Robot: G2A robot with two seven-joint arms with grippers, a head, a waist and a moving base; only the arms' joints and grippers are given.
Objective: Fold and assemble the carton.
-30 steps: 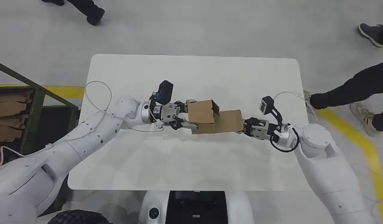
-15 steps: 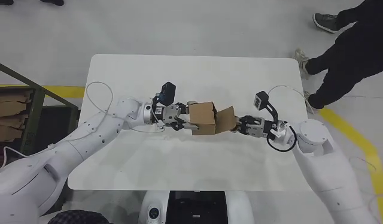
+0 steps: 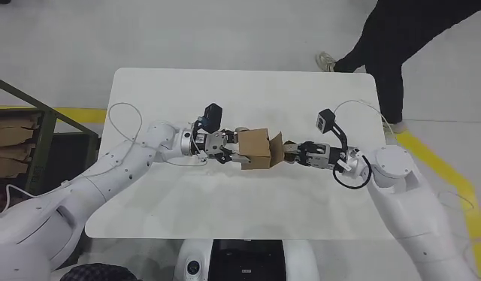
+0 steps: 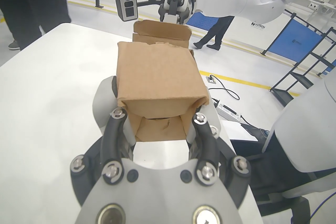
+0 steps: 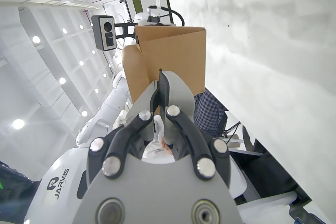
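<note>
Carton (image 3: 257,147), half formed, sits at the middle of the table (image 3: 150,101). The left claw (image 4: 157,109) clamps one end from both sides; the right claw (image 5: 160,88), closed tight on nothing, touches the flap (image 3: 276,143) at the other end. A crooked push there could buckle the flap or twist the carton loose.

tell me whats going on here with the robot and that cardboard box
A two-armed robot is assembling a brown carton at the white table. The left gripper clamps one end of the carton from both sides, holding it lengthwise between the arms. The right gripper, fingers shut, is at the opposite end with its tips against the end flap, which stands folded up there. The end in the left gripper is open.
</note>
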